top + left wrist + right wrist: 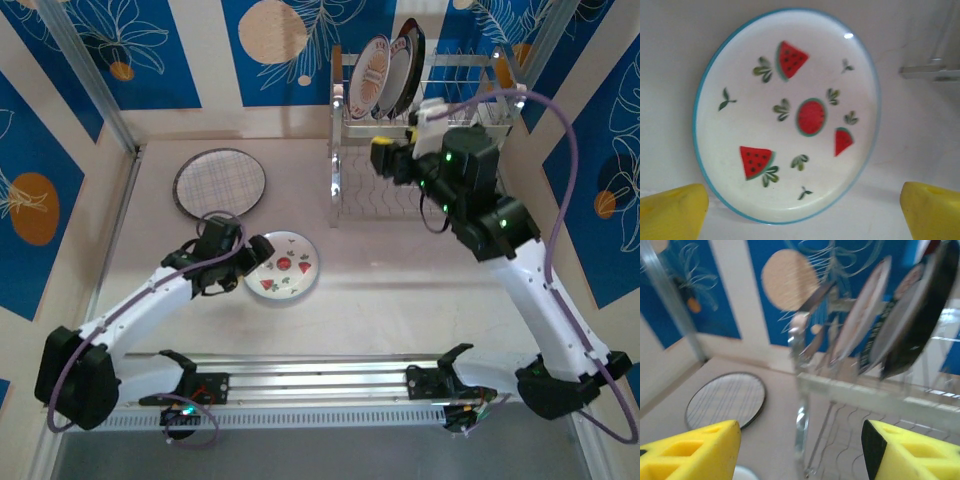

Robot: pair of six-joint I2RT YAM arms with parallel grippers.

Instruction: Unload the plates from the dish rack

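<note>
A white plate with red watermelon slices and a blue rim [283, 266] [785, 115] lies flat on the table. My left gripper [250, 262] [802, 215] hangs open over its left edge, its yellow fingertips [672, 212] spread wider than the near rim and gripping nothing. A plaid plate [220, 183] [725, 399] lies flat further back. The chrome dish rack [380, 205] [800, 390] holds upright plates [375, 75] [860, 315], among them a dark-rimmed one [408, 62] [925, 305]. My right gripper [380, 160] [800, 455] is open and empty in front of the rack's left corner post.
Blue-and-cream patterned walls close in the table at the back and sides. A metal rail [320, 380] runs along the near edge between the arm bases. Bare tabletop [400, 290] lies in front of the rack.
</note>
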